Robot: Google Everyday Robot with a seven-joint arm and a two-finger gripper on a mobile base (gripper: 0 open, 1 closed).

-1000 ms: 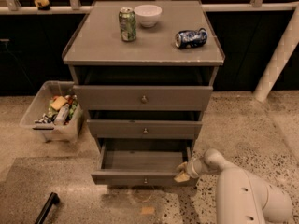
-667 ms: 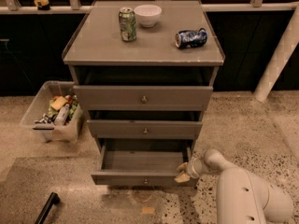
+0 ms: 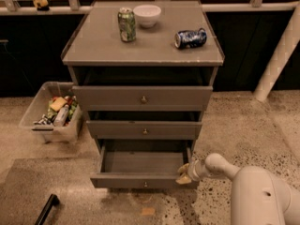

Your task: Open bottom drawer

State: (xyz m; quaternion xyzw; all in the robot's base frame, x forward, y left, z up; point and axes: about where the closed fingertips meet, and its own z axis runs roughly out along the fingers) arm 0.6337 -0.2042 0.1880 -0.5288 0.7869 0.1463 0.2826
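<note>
The bottom drawer [image 3: 126,181] stands pulled out below the middle drawer [image 3: 117,129], only slightly further this last second, so opening looks done. My gripper [image 3: 183,175] sits at its right front corner; whether it grips, I cannot tell.

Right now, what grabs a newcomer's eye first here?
The grey-brown bottom drawer with the small brass knob stands pulled out, the robot's gripper at its front right corner. On the grey cabinet top stand a green can and white bowl; a blue can lies sideways.

Hand [image 3: 183,175] at bottom drawer [image 3: 122,181] right corner — interior free.
</note>
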